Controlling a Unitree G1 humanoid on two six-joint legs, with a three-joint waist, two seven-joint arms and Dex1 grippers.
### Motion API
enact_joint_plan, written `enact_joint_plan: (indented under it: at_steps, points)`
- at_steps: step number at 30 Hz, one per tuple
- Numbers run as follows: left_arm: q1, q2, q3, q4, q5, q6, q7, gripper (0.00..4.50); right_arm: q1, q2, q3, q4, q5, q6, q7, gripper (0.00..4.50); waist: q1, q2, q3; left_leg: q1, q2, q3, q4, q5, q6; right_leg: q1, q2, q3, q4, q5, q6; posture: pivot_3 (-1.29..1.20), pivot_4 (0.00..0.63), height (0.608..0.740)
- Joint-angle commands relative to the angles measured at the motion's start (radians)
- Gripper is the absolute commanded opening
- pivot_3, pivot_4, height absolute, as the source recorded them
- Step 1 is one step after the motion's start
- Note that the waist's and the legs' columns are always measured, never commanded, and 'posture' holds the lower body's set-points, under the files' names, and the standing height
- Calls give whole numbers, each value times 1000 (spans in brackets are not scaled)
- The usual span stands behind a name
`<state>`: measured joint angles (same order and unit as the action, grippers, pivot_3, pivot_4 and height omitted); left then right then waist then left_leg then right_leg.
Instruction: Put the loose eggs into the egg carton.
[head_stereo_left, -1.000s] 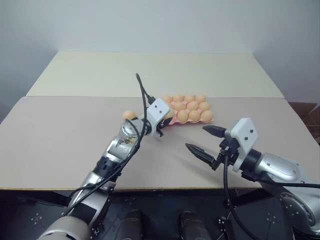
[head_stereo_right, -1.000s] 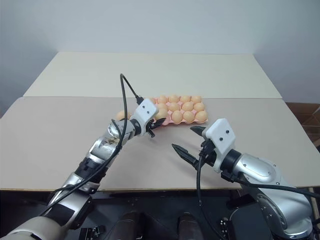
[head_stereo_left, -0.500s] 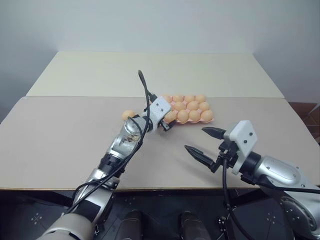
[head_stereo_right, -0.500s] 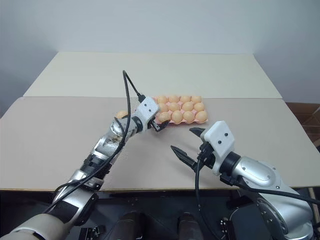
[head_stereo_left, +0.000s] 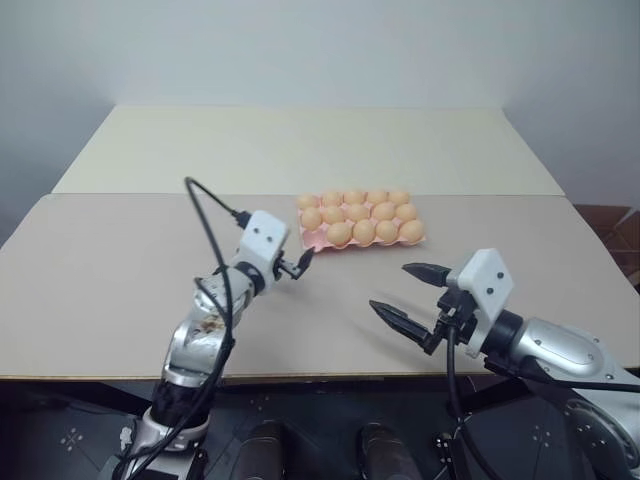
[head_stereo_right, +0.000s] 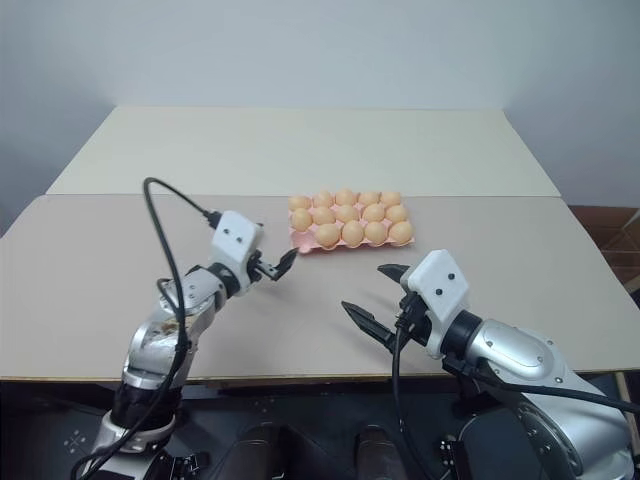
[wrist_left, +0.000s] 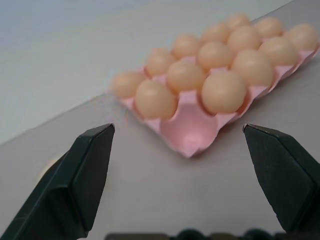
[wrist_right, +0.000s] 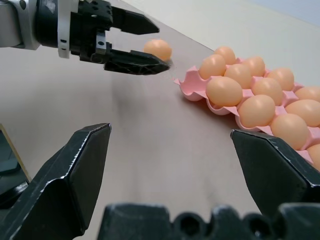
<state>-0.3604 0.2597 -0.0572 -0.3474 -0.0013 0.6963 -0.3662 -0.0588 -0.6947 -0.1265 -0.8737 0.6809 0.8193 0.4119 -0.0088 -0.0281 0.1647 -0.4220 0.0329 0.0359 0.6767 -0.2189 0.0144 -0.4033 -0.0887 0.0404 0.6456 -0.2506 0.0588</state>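
The pink egg carton (head_stereo_left: 318, 241) lies on the table right of centre. Tan eggs (head_stereo_left: 363, 230) fill its cups, except for one bare cup (wrist_left: 190, 129) at the near left corner. A single loose egg (wrist_right: 158, 49) rests on the table left of the carton, on the far side of my left gripper. My left gripper (head_stereo_left: 303, 262) hovers open and empty a short way left of the carton's near corner, pointing at it. My right gripper (head_stereo_left: 389, 287) is open and empty too, nearer the front edge and in front of the carton.
A second beige table (head_stereo_left: 300, 140) butts against the far side of the near table (head_stereo_left: 100, 280). A black cable (head_stereo_left: 205, 215) loops up from my left wrist. Bare tabletop (head_stereo_left: 340, 300) lies between the two grippers.
My left gripper has opened and drawn back to the left, away from the carton's near left corner. The right gripper has kept still.
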Motion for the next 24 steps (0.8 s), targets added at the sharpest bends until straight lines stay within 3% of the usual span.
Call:
enact_joint_plan:
  at_steps: [1, 10, 24]
  points:
    - [-9, 28, 64, -15, 2, 13, 40, 4466, -34, 0, 11, -8, 0, -5, -1, 4500, 0, 0, 0, 0, 0, 0, 0, 0, 0, 0, 0, 0, 0, 0, 0, 0, 150, 740]
    - [-142, 124, 116, 229, -56, -11, -27, 4466, -107, 2, 64, -9, 10, 23, -7, 4500, 3, 0, 0, -1, 0, 0, 0, 0, 0, -1, 0, 0, -1, 0, 0, 0, 150, 740]
    - [-427, 120, 65, 795, -59, -248, -113, 4466, -157, 10, 105, 3, -3, 28, -16, 4500, 6, 0, 0, -2, -1, 1, 0, 0, 0, -1, 0, -2, -2, 0, 0, 0, 150, 740]
